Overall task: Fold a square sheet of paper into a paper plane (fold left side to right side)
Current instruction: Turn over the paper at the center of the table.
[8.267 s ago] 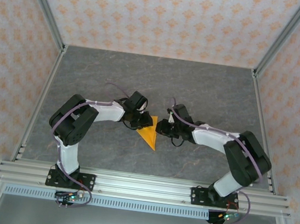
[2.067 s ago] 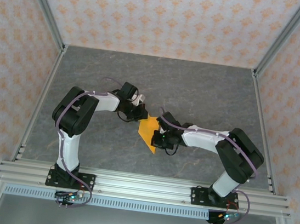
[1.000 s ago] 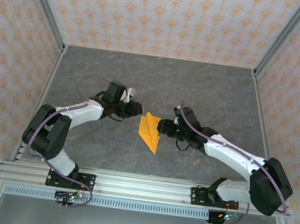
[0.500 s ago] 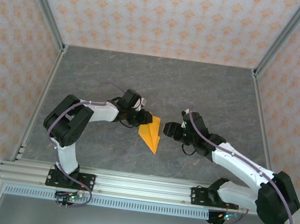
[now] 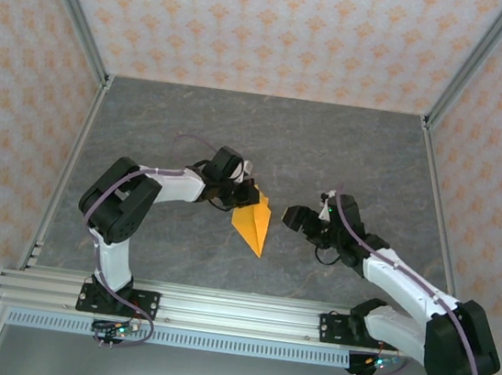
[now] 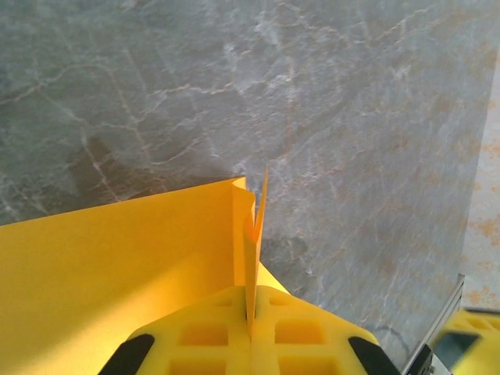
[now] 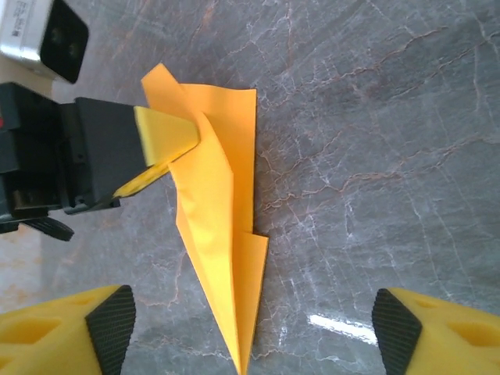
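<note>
Two claws: left claw (image 5: 246,197) pinches the upright fold of the paper plane (image 5: 253,225) on the tabletop (image 5: 348,154), right claw (image 5: 290,217) stands wide open nearby.

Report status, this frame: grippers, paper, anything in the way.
Left gripper shut, pinching a raised flap of the paper plane. Right gripper open, off the paper. Plane's nose rests on the table. No obstruction seen.
</note>
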### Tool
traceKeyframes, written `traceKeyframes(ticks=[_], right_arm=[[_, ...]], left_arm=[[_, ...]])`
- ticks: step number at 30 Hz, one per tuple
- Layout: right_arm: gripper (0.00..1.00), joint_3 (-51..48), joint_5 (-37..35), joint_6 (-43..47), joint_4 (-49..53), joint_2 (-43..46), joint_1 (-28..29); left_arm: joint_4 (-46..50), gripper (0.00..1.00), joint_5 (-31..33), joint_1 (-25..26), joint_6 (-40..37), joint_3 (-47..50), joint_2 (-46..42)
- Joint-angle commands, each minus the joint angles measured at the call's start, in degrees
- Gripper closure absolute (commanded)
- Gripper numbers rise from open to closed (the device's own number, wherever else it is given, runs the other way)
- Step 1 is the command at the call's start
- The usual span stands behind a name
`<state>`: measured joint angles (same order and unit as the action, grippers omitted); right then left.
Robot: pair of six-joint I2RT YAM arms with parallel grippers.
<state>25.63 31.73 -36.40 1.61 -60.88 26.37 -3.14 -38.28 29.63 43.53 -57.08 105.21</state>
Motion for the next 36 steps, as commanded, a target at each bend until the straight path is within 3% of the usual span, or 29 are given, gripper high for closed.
traceKeyframes(ticks=[1, 3, 11, 17, 23, 29, 36], right_arm=[[0.07, -2.74, 11.27, -3.58, -10.91, 0.94, -2.87], [0.0, -3.38, 14.49, -4.67, -14.86, 1.11, -3.17], [0.0, -2.41, 24.63, -11.57, -31.84, 0.96, -2.94], [0.0, -0.21, 26.64, -14.86, -37.18, -0.85, -0.68], [0.0, 1.48, 24.13, -19.67, -43.95, -5.99, 2.21], [0.25, 3.27, 23.53, -22.37, -49.47, -9.46, 3.51], [0.56, 3.11, 22.86, -21.38, -47.59, -8.6, 3.52]], left_arm=[[2.14, 0.98, 2.3, -0.26, -1.63, -2.32, -7.88], [4.28, 0.98, 3.24, -0.82, -2.21, -3.15, -11.37], [5.9, 0.98, 3.06, -2.43, 0.81, -6.58, -20.76], [4.76, 0.98, 1.23, -2.41, 3.5, -8.55, -22.55], [0.68, 0.98, -1.71, -2.42, 7.03, -7.87, -23.07], [-0.33, 0.97, -2.67, -2.29, 8.39, -6.92, -23.44], [-1.92, 0.98, -2.57, -2.24, 9.6, -3.53, -23.6]])
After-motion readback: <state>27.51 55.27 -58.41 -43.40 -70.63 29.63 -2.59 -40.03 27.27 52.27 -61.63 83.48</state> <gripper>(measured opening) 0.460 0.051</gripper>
